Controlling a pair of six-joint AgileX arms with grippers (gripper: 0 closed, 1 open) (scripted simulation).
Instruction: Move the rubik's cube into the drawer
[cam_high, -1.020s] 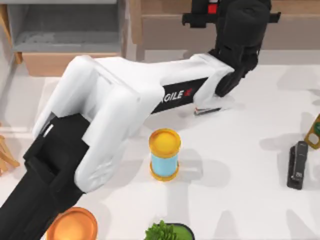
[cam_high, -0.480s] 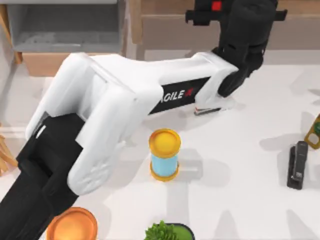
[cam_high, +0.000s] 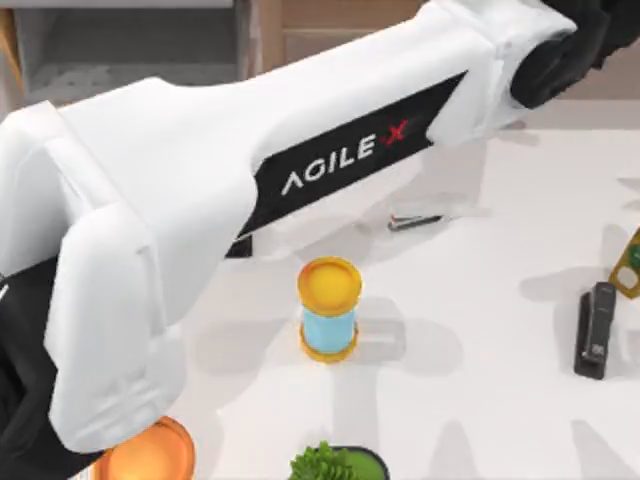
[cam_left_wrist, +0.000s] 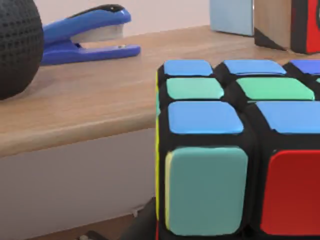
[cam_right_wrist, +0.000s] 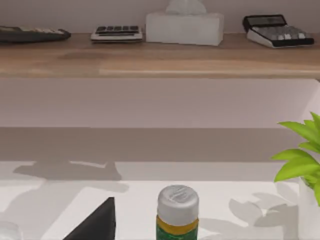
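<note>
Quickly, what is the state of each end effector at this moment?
Left end effector: cannot be told; the rubik's cube sits very close before its wrist camera, level with the shelf.
Right end effector: cannot be told.

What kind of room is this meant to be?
Probably a rendered office desk: a black stapler lies on the white table, and a blue stapler and calculators sit on the wooden shelf.

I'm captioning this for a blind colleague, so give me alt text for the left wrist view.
A rubik's cube with blue, green, teal and red squares looms close in front of a wooden shelf. A blue stapler and a black dimpled ball rest on the shelf.
</note>
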